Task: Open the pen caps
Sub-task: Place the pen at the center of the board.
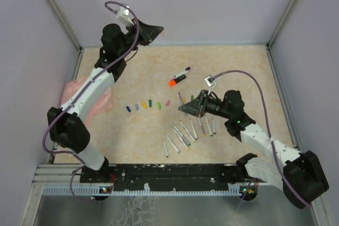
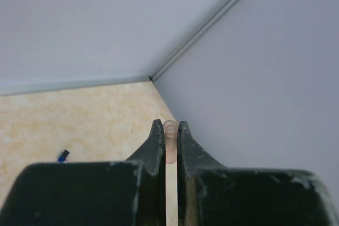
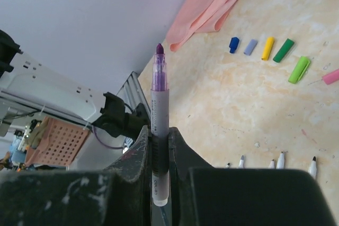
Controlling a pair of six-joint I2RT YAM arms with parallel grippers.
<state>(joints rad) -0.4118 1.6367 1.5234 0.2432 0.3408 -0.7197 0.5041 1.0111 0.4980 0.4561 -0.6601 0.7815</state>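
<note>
**Both grippers closed, one pen uncapped in the right**

Nearest on the table, a row of slim grey pens lies side by side, tips bare and pointing far – a few of those tips also show at the lower right edge of the right wrist view.

Just beyond the row, the right gripper is held well above the table, its fingers clamped on the barrel of a purple pen. The pen stands up out of the jaws, and its purple tip is exposed, with no cap on it.

Left of that gripper, and a little farther back, the pen caps lie in a loose line on the table: blue, lavender, yellow, green, light green and pink, from left to right, each apart from its neighbour. A pink cloth lies crumpled at the left edge, under the left arm.

Farther on, near the table's middle, is a dark highlighter with an orange tip, and a small purple-ended piece just beyond it.

Farthest of all, the left gripper is raised high near the far wall. Its fingers are pressed together on a translucent pinkish piece – whether cap or pen end cannot be told.
</note>
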